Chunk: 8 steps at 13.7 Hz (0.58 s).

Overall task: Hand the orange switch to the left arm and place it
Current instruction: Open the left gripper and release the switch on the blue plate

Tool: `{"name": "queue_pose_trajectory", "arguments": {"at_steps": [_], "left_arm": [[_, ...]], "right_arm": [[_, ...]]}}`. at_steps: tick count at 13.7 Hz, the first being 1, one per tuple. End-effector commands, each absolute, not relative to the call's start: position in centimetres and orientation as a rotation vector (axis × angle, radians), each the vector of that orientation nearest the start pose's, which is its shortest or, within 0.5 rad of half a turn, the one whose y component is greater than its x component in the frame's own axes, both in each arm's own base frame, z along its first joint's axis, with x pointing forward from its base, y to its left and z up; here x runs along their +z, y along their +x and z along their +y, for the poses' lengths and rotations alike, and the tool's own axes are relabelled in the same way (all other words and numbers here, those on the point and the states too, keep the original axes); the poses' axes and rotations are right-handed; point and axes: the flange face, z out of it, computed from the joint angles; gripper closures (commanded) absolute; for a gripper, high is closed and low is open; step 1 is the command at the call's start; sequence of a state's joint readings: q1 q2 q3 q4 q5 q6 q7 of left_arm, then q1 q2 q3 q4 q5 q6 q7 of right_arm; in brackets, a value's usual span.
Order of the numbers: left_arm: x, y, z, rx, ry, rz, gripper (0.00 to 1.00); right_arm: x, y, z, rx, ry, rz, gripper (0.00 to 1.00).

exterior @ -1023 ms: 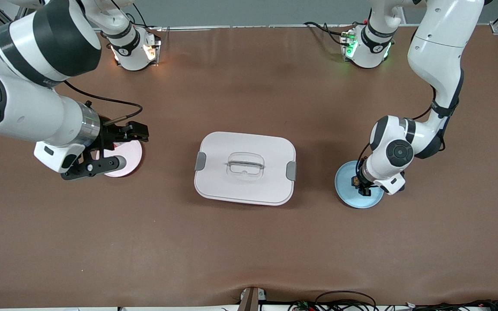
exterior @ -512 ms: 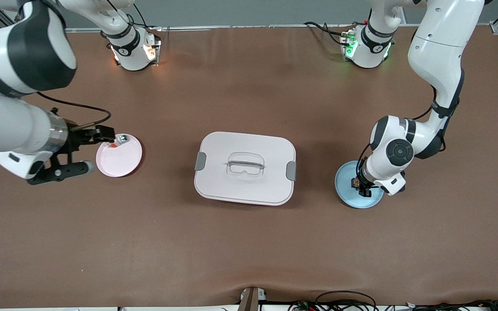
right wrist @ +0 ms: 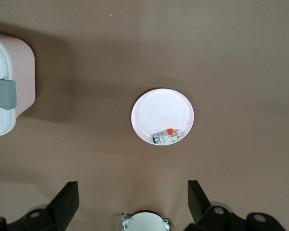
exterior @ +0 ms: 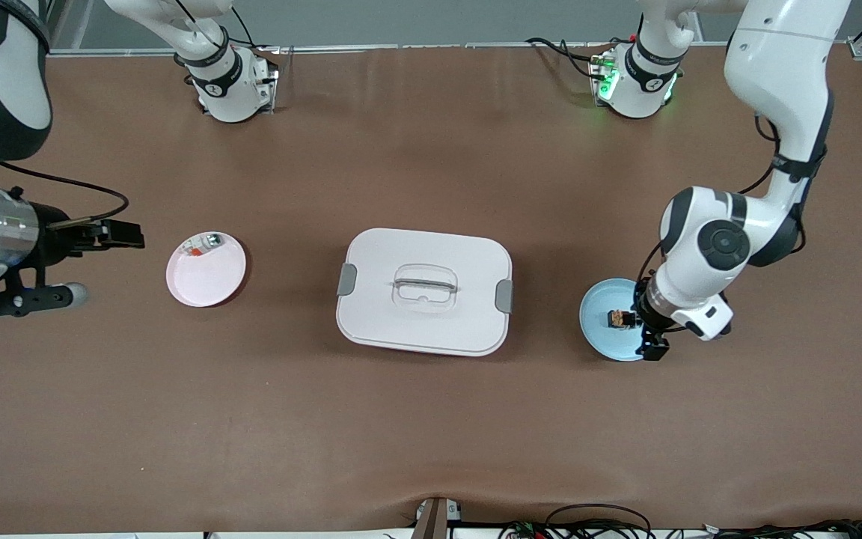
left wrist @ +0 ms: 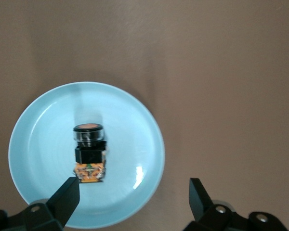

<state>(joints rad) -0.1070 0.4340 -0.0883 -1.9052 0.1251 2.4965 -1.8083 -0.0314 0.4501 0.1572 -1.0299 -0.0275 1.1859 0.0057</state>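
The orange switch [left wrist: 89,153] looks light, stiff and smooth; the open left pincer [left wrist: 134,199] has let go of it and is drawing away, while the right pincer [right wrist: 133,201] waits open.

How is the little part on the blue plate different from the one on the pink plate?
The orange switch on the blue plate is black with an orange end; the small white part on the pink plate has a red patch. The switch lies near its plate's middle, the white part at its plate's edge. Both are far smaller than their plates, and nothing grips either.
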Motion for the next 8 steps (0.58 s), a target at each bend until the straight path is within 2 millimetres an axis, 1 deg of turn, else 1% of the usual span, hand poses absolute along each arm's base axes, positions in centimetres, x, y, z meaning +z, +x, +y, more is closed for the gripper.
{"name": "queue_pose_trajectory", "arguments": {"at_steps": [1,3,5,7,8], "left_arm": [[31.0,64.2,-12.1,-0.17,-2.288,-2.312,0.0],[31.6,64.6,-11.8,-0.158,-2.268,-2.31,0.0],[33.7,65.0,-8.1,-0.171,-2.213,-2.371,0.0],[36.1,64.4,-6.6,-0.165,-2.229,-2.406,0.0],[37.1,63.8,-6.1,-0.16,-2.312,-2.346,0.0]], "right_arm": [[57.6,62.9,2.6,0.508,-3.062,-0.125,0.0],[57.4,62.4,2.4,0.568,-3.079,-0.11,0.0],[57.4,62.4,2.4,0.571,-3.08,-0.087,0.0],[57.4,62.4,2.4,0.573,-3.091,-0.002,0.0],[57.4,62.4,2.4,0.572,-3.098,0.073,0.0]]}}
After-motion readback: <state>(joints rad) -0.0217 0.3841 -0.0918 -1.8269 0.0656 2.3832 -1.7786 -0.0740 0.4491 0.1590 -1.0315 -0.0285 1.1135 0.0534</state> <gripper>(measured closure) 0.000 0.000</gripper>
